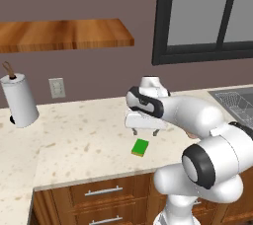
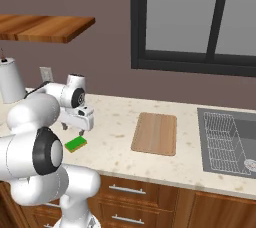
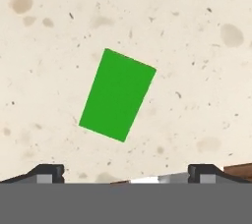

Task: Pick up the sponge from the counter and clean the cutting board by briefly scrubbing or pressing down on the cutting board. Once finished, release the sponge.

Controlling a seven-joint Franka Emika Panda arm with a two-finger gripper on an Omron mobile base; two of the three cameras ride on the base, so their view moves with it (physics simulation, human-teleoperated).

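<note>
The bright green sponge (image 1: 140, 147) (image 2: 75, 144) (image 3: 117, 94) lies flat on the beige speckled counter (image 1: 74, 140) (image 2: 115, 137) near its front edge. My gripper (image 1: 145, 132) (image 2: 73, 129) (image 3: 126, 171) hovers a little above and just behind it, pointing down, open, with nothing between its fingers. In the hand view the sponge sits tilted, above the two dark fingertips (image 3: 47, 171). The light-brown cutting board (image 2: 155, 132) lies flat on the counter to the right of the sponge, between it and the sink. The arm hides the board in the left base view.
A paper towel roll (image 1: 19, 99) (image 2: 10, 79) stands at the counter's back left, by a wall outlet (image 1: 57, 88). A sink (image 2: 230, 139) with a wire rack is at the right. A wooden wall shelf (image 1: 64, 34) hangs above. Drawers (image 1: 101, 192) are below the counter.
</note>
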